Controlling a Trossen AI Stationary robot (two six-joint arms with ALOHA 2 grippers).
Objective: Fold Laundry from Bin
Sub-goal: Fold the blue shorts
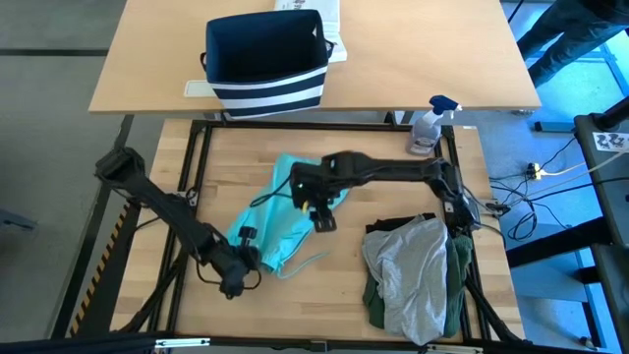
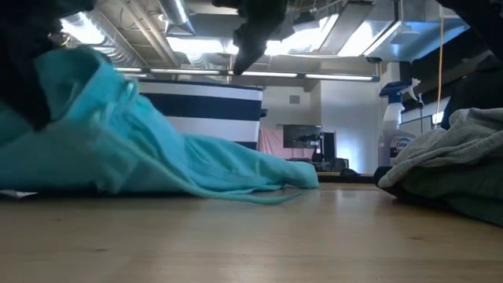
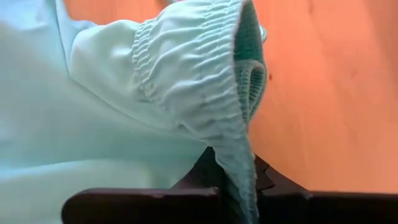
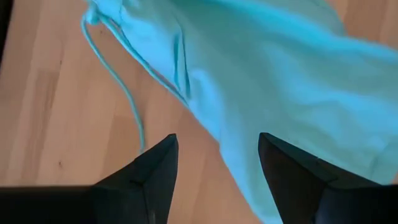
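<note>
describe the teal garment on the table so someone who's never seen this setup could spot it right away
On the near wooden table, look left of centre, between the two dark arms. The teal garment lies spread there, its elastic edge pinched by the left gripper, the right gripper open above it. Unlike the grey and dark green pile at right, it is bright teal with a drawstring.

You have the bin point(image 1: 263, 61) on the far table point(image 1: 432, 59), a garment point(image 1: 280, 221) mid-left on the near table point(image 1: 344, 285), the laundry pile point(image 1: 418, 270) right, spray bottle point(image 1: 429, 126) far-right.
</note>
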